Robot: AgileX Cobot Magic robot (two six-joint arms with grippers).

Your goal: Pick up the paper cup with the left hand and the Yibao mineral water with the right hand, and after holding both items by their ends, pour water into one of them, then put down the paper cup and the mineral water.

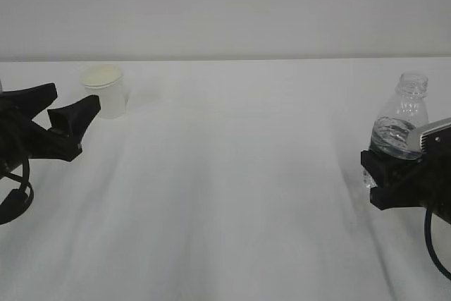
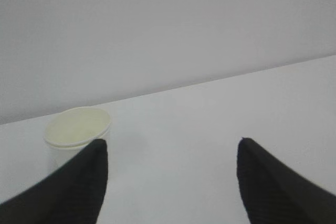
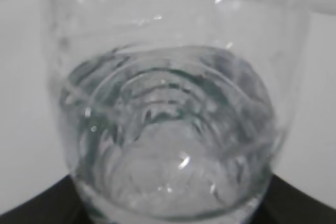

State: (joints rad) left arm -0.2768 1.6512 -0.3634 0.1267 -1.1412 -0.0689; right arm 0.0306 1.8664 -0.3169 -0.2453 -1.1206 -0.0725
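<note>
Paper cup (image 1: 105, 89): it stood upright on the white worktop (image 1: 232, 174), far left, mouth up, long axis vertical, tapering downward.
Left hand (image 1: 69, 108): you had its jaws spread wide just beside the cup, on its near-left side. In the left wrist view the cup (image 2: 77, 129) sat off to the left, partly behind the left finger (image 2: 79, 187) rather than centred in the gap; no contact was visible.
Cup handling, as a judgement: light, thin-walled, easily crushed or tipped. You would have done best to take it low on the wall with a gentle squeeze, leaving the rolled rim free.
Yibao mineral water (image 1: 402, 128): at the right edge, neck up and open, long axis near vertical with a slight lean. Whether its base touched the worktop could not be told.
Right hand (image 1: 384, 174): its jaws were closed around the bottle's lower part. The right wrist view showed the ribbed clear wall and water (image 3: 168, 145) filling the frame between dark finger edges.
Bottle handling, as a judgement: moderately heavy with water, soft-walled, smooth and likely slippery. Too firm a squeeze on a capless bottle could push water out, so you needed a steady low hold and a slow tilt.
</note>
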